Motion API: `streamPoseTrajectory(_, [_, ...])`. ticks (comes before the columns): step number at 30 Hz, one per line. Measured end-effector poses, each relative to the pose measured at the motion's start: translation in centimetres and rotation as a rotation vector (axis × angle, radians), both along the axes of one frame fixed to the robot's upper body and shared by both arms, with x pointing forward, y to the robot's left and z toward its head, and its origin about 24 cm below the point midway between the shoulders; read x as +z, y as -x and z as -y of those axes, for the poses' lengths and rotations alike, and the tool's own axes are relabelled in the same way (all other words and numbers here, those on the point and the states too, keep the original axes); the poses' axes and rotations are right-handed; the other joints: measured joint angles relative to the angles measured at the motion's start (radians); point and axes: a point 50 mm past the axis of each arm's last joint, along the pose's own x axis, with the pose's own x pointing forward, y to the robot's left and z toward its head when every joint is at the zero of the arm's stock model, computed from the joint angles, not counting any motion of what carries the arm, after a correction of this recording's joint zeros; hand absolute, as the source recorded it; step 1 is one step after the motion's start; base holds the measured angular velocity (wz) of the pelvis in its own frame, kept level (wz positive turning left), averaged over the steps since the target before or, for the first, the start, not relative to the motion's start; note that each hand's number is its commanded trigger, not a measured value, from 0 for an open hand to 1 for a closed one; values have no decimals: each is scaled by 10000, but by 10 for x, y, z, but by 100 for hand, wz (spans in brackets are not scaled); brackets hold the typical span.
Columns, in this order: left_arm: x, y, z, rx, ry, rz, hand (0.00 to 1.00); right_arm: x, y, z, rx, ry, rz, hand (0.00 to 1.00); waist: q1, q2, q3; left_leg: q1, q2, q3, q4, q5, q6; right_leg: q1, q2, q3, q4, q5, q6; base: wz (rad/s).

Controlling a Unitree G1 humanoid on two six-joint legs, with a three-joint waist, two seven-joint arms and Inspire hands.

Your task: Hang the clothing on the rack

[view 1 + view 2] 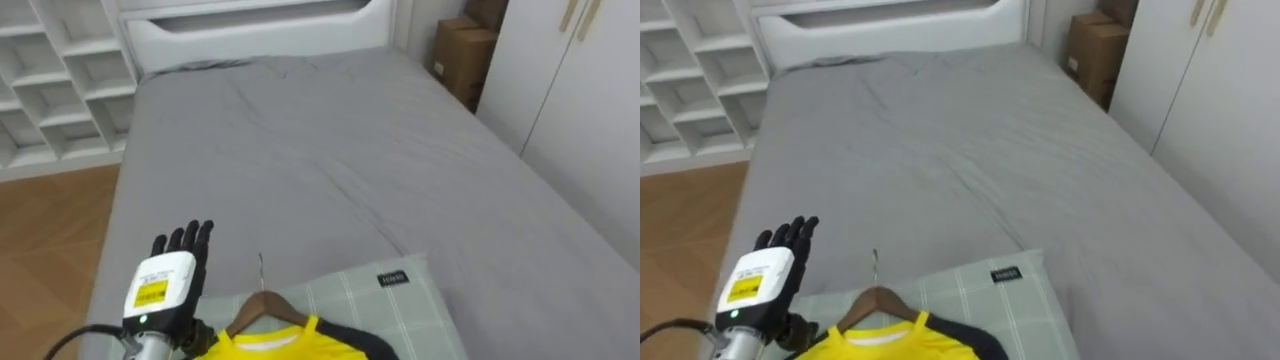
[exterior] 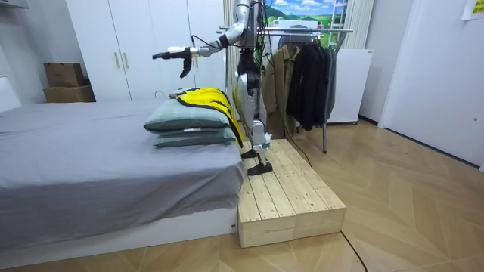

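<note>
- The yellow garment (image 1: 282, 346) lies on a green checked pillow (image 1: 385, 300) at the near end of the bed (image 1: 350, 150). The lower edge of the eye views cuts it off, leaving only collar and shoulders visible.
- A wooden hanger (image 1: 262, 305) sits in its neck, arms mostly hidden under the cloth, with the thin hook pointing up the bed.
- The left hand (image 1: 165, 285) shows its back and hides the palm. Its fingers (image 1: 186, 240) are straight and slightly apart, holding nothing.
- In the room view this hand (image 2: 170, 54) hovers clear above the pillows, and the robot stands on a wooden platform (image 2: 291, 189) at the bed's foot.
</note>
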Motion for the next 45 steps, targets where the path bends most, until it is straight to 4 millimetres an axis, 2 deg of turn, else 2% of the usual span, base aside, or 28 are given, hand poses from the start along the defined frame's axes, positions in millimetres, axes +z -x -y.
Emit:
streamPoseTrajectory(1, [-1,1,-7,443,269,-67,0,0,-2,0,279,20,-111,0,206,-96,-73,50,-82,-313,13,-32,-11,133,-69,-70,-258,78,-61,-70])
streamPoseTrajectory(3, [0,1,-16,997,403,-71,0,0,-11,0,772,151,-57,0,170,-69,-33,-65,-241,-343,70,-76,-27,366,-175,-179,-574,224,-89,-20])
streamPoseTrajectory(4, [0,1,-16,996,498,-69,0,0,-11,0,834,202,-118,0,-80,-58,-40,-37,-271,-229,52,-74,-24,457,-226,-191,-567,219,-81,32])
streamPoseTrajectory(5, [0,1,-15,963,533,-42,0,0,-10,0,839,220,-141,0,-147,-43,-51,0,-271,-190,36,-68,-15,487,-196,-195,-529,213,-72,39])
streamPoseTrajectory(7, [3,-1,-11,922,788,55,0,-1,0,-1,882,165,-582,0,-41,-15,-41,235,-204,-230,39,-50,6,225,-149,-260,26,108,47,-7])
streamPoseTrajectory(8, [2,-1,-11,973,955,29,0,-1,-1,-1,972,141,-650,0,7,-21,-48,245,-216,-238,65,-51,5,254,-160,-291,22,109,45,-21])
streamPoseTrajectory(9, [3,-1,-12,1054,1097,40,0,-1,-2,-2,1145,128,-692,0,-3,-18,-88,212,-264,-244,66,-55,2,372,-206,-319,-73,115,43,0])
streamPoseTrajectory(14, [5,-3,-7,1190,2106,71,0,-1,-4,-1,1370,135,-800,0,-32,50,-87,272,-288,-53,31,-53,6,371,-244,-325,50,114,43,3])
streamPoseTrajectory(15, [4,-3,-7,1278,2418,-33,0,-1,-6,-1,1397,158,-755,0,-22,121,-36,317,-197,-181,28,-51,9,179,-200,-386,464,111,45,-13])
streamPoseTrajectory(16, [3,-3,-6,1315,2652,-96,0,0,-7,0,1416,191,-727,0,-30,300,76,365,-36,-633,27,-21,50,-358,-89,-431,1270,-26,63,-11])
streamPoseTrajectory(17, [2,-3,-6,1345,2810,-186,0,0,-8,-1,1436,209,-688,0,-46,363,95,363,55,-958,19,-23,48,-576,15,-313,1533,-204,-36,-26])
streamPoseTrajectory(18, [0,-1,-9,1485,2946,-356,0,-1,-14,-4,1674,178,-587,0,25,338,48,246,106,-1358,70,-36,34,-757,188,380,473,-247,-163,-36])
streamPoseTrajectory(19, [-2,-1,-18,1727,2852,-560,0,-2,-24,-10,2044,103,-398,0,-21,135,33,34,-22,-1312,147,-164,-117,-816,53,386,-267,517,-174,-22])
streamPoseTrajectory(20, [-6,1,-17,1760,2891,-833,0,-2,-24,-10,2139,165,-375,0,-197,229,44,-7,39,-1249,164,-256,-185,-774,81,191,-279,526,-178,25])
streamPoseTrajectory(21, [-11,2,-10,1582,3050,-1287,0,-2,-23,-9,2226,271,-409,0,-406,304,34,-29,85,-779,123,-301,-212,-736,113,112,-199,527,-180,54])
streamPoseTrajectory(22, [-13,2,-5,1376,3223,-1512,0,-2,-21,-10,2220,281,-526,0,-472,289,41,-6,132,-281,92,-277,-225,-631,116,293,-208,525,-178,51])
streamPoseTrajectory(24, [-15,2,0,1286,3371,-1605,0,-2,-19,-10,2247,242,-571,0,-560,289,41,70,143,213,11,-194,-215,-579,150,411,-188,506,-153,35])
streamPoseTrajectory(25, [-16,2,2,1201,3375,-1729,0,-3,-16,-10,2229,150,-674,0,-510,223,56,164,127,318,9,-191,-213,-539,170,350,-196,493,-137,12])
streamPoseTrajectory(28, [-20,4,3,1100,3462,-2255,0,-3,-15,-11,2227,17,-692,0,-277,146,80,218,87,320,25,-219,-179,-430,198,145,-231,492,-137,-1])
streamPoseTrajectory(33, [-22,5,4,980,3658,-2659,0,-3,-12,-11,2170,-116,-943,0,-244,153,75,123,-19,506,57,-250,-131,-467,105,128,-222,380,-35,6])
streamPoseTrajectory(35, [-25,6,4,1027,3873,-2893,0,-3,-10,-11,2149,-166,-1047,0,-236,179,51,123,-17,568,64,-312,-32,-481,118,131,-180,322,-41,2])
streamPoseTrajectory(37, [-33,11,3,1191,4097,-3337,0,-3,-4,-11,2080,-218,-1290,0,-211,151,-45,137,-31,577,95,-320,-18,-538,110,145,-14,292,-29,0])
streamPoseTrajectory(38, [-35,12,3,1277,4225,-3413,0,-3,-2,-11,2057,-223,-1351,0,-212,143,-64,137,-39,580,97,-321,-16,-576,105,149,23,266,-30,-4])
streamPoseTrajectory(41, [-42,16,1,1565,4542,-3713,0,-3,-1,-11,2030,-200,-1462,0,-200,97,-72,125,-46,600,120,-319,-11,-660,100,159,159,250,-41,-1])
streamPoseTrajectory(45, [-43,16,2,1612,4719,-3745,0,-3,-7,-10,2107,-4,-1216,0,-161,10,-125,-78,-40,618,244,-318,-12,-919,90,142,390,213,-79,-2])
